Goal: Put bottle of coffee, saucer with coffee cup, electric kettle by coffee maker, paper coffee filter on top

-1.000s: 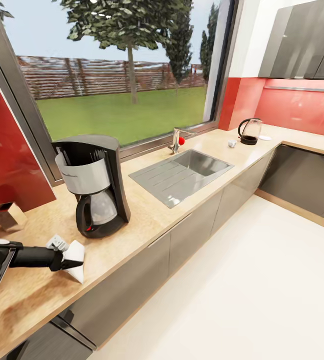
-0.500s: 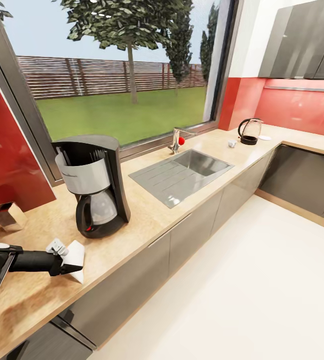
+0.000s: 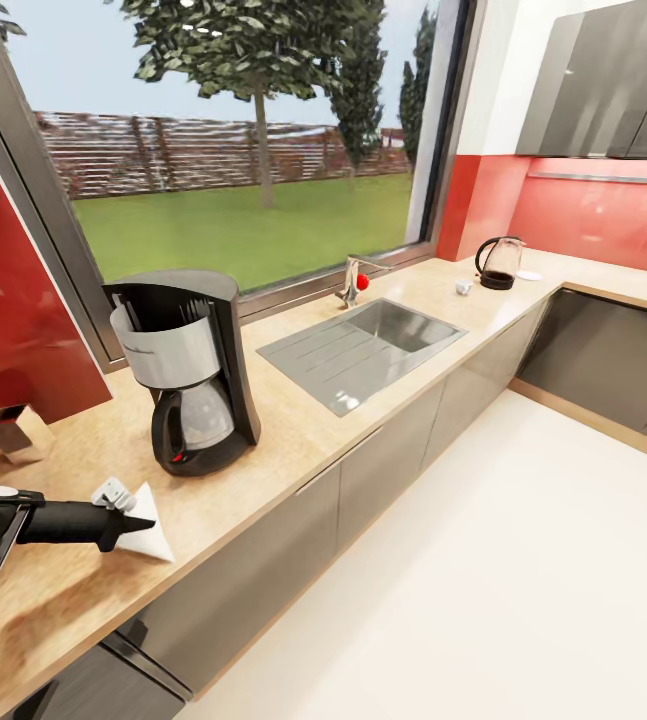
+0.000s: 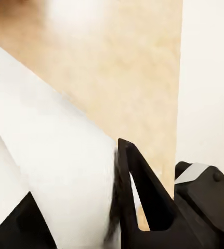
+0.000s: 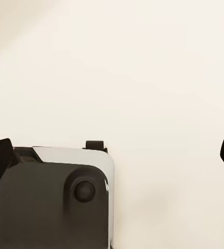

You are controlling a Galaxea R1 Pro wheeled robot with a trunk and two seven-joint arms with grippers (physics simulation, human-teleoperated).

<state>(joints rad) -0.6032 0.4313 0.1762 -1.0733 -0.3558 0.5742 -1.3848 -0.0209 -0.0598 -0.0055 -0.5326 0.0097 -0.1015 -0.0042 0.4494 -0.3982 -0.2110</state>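
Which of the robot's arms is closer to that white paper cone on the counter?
Left. The left gripper is right at the paper coffee filter, fingers around it. The right gripper hangs open over pale floor, away from it.

where each camera looks

the head camera sits high and looks down along the kitchen countertop [image 3: 293, 440], with the floor at the lower right of the frame. the left wrist camera is very close to the paper coffee filter [image 4: 54, 171] and the same countertop. the right wrist camera faces pale floor, from near.
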